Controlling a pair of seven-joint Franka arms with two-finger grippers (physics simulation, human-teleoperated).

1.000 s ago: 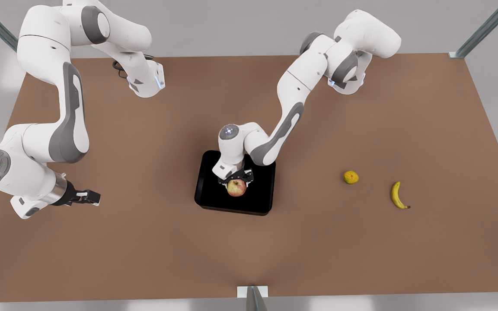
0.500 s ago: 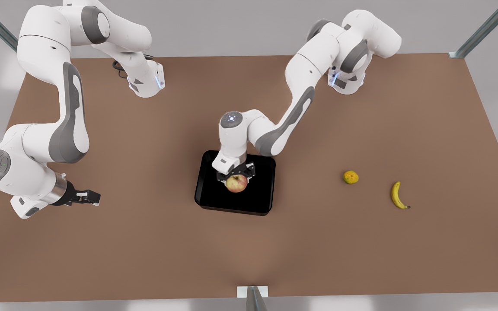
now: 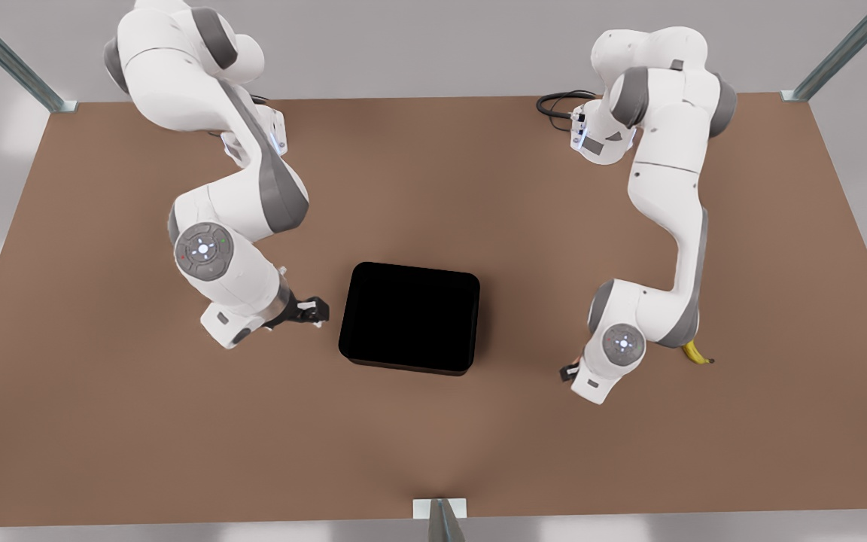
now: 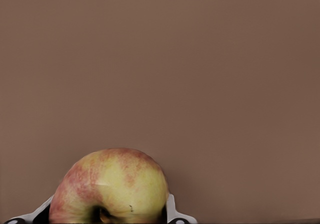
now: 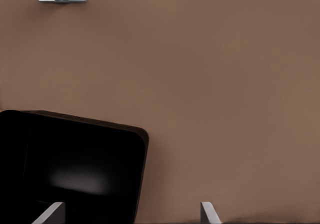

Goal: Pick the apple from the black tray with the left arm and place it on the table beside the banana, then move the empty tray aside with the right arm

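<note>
Beside the black tray, on the front view's left, my right gripper waited with its jaws spread wide. Well off from the tray on the other side, by the banana, my left gripper pinched the apple over the table. The tray was empty. I think the placing step was in hand. Next, the left jaws should let go gently, so the apple won't roll.

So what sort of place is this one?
Looks like a simulated tabletop robot cell: a plain brown table with metal corner posts, blank grey surround. The left gripper holds the apple near the banana; the open right gripper sits beside the black tray.
</note>
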